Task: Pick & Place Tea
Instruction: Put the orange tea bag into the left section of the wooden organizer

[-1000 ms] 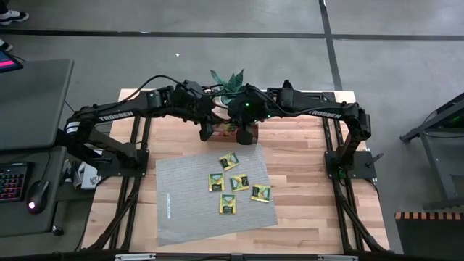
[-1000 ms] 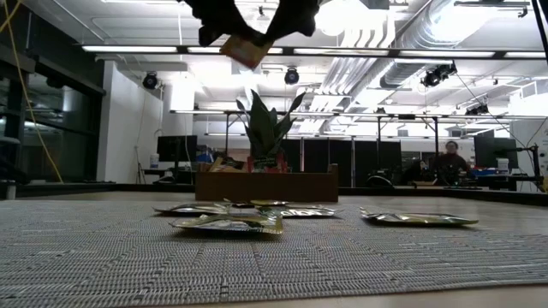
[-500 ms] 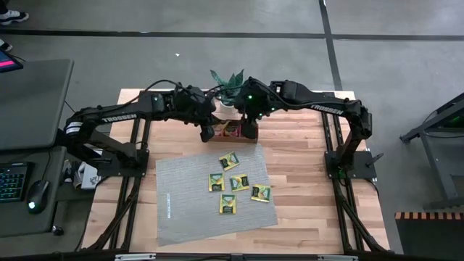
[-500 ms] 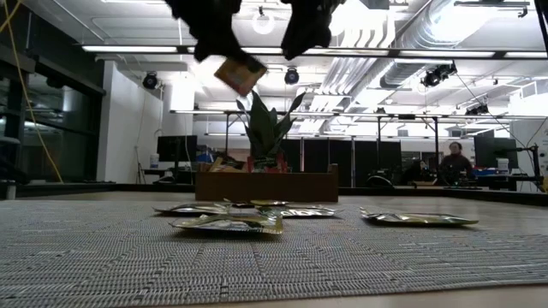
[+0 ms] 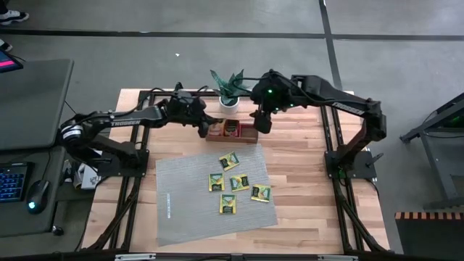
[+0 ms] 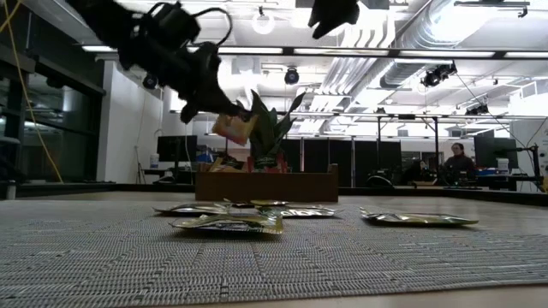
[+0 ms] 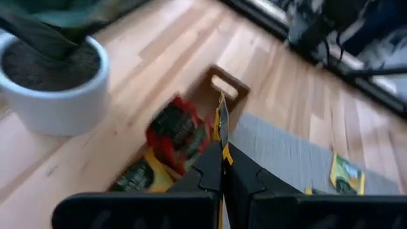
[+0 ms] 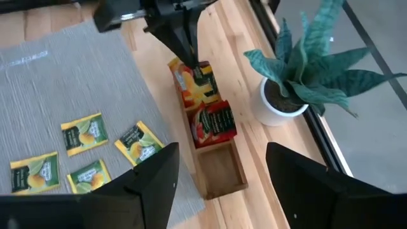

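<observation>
While the high view looks straight down on the wooden surface [image 5: 304,167], the left gripper [image 5: 205,127] sits over the left end of the brown tray [image 5: 232,131], and the right gripper [image 5: 262,122] hangs just beside the tray's right end, near the potted plant [image 5: 229,88]; five yellow-green tea sachets [image 5: 235,183] lie scattered on the grey mat [image 5: 190,196], well apart from the tray. From the low view, the left gripper [image 6: 205,96] holds a yellowish sachet [image 6: 233,128] in the air above the tray [image 6: 266,186], with the plant [image 6: 269,130] behind it, while the right gripper [image 6: 334,14] shows high at the top edge; flat sachets [image 6: 229,222] rest on the mat [image 6: 274,265] in front. Through the left wrist view, the left gripper's fingers [image 7: 210,175] are pressed together on the edge of a yellow sachet [image 7: 222,130], which hangs over the tray [image 7: 219,86], where a red sachet [image 7: 177,132] and a yellow one [image 7: 137,178] already lie. Through the right wrist view, the right gripper's fingers [image 8: 159,181] stand wide apart with nothing between them; beyond them the tray [image 8: 219,170] shows a yellow sachet [image 8: 194,89] in its far compartment, a red one [image 8: 215,124] in the middle and a bare near compartment, with the left gripper [image 8: 184,38] over the far end.
</observation>
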Controlling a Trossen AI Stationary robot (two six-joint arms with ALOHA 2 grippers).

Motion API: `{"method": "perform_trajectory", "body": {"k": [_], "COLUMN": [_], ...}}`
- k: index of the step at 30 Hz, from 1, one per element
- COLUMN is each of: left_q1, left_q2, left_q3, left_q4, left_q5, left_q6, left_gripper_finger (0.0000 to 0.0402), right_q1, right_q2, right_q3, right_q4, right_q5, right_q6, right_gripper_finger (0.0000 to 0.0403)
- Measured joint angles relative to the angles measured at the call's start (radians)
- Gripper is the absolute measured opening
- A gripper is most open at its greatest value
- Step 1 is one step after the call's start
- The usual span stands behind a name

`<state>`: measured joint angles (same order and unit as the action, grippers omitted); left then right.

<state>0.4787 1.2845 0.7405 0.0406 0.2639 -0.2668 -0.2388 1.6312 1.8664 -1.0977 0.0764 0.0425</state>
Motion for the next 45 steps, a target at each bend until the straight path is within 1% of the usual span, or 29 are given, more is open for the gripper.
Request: {"method": "perform_trajectory", "body": {"k": [3,6,10,13,20,23,27,32,38,45], "left_q1": [0.049,0.097,0.143,0.159,0.156,0.156,0.156,0.156,0.156,0.156], "left_q2": [-0.002,0.0,0.001,0.027,0.12,0.176,0.22,0.237,0.239,0.239], "left_q3": [-0.075,-0.136,-0.182,-0.189,-0.192,-0.193,-0.193,-0.193,-0.193,-0.193], "left_q4": [0.094,0.178,0.25,0.318,0.37,0.388,0.427,0.436,0.429,0.429], "left_q5": [0.025,0.071,0.111,0.154,0.196,0.193,0.198,0.192,0.172,0.171], "left_q6": [-0.02,-0.031,-0.031,-0.03,0.0,0.0,0.0,0.012,0.076,0.132], "left_gripper_finger": [0.0,0.0,0.0,0.0,0.0,0.0,0.0,0.0,0.0,0.0001], "right_q1": [0.009,0.019,0.035,0.046,0.056,0.056,0.056,0.056,0.056,0.056], "right_q2": [-0.014,-0.019,-0.019,-0.018,-0.018,-0.018,-0.018,-0.018,-0.018,-0.017], "right_q3": [0.0,0.0,0.0,0.0,0.0,0.0,0.0,0.0,0.0,0.0], "right_q4": [-0.013,-0.026,-0.035,-0.035,-0.035,-0.035,-0.035,-0.035,-0.035,-0.035], "right_q5": [0.024,0.046,0.066,0.08,0.098,0.103,0.107,0.107,0.108,0.108], "right_q6": [0.022,0.034,0.047,0.064,0.094,0.115,0.134,0.152,0.166,0.171], "right_gripper_finger": [0.0232,0.0232,0.0232,0.0232,0.0232,0.0232,0.0232,0.0231,0.0231,0.0231]}}
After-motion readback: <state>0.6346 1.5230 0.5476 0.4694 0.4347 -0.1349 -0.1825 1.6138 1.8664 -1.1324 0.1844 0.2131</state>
